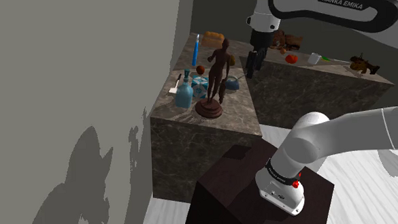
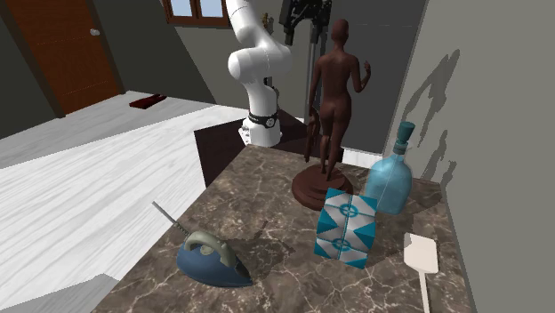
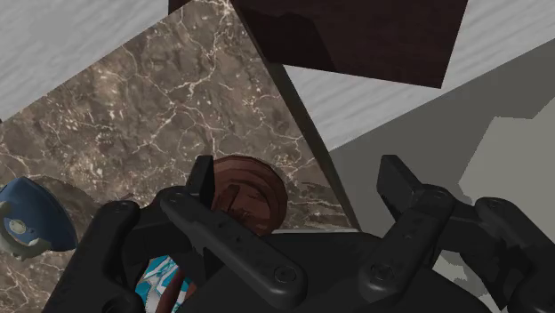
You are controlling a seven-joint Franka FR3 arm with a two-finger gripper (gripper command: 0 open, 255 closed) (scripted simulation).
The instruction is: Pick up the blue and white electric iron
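The hand (image 3: 298,173) stood spread apart, while the iron (image 2: 212,258) looked rigid and weighty, best taken by its handle (image 2: 206,241).

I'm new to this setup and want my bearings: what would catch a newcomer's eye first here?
The tall brown human figure on its round base stands out first, upright on the marble counter. Next comes the blue iron, lying near the counter's edge at the second exterior view's lower left. Then there is the black gripper, hanging open close to the figure.
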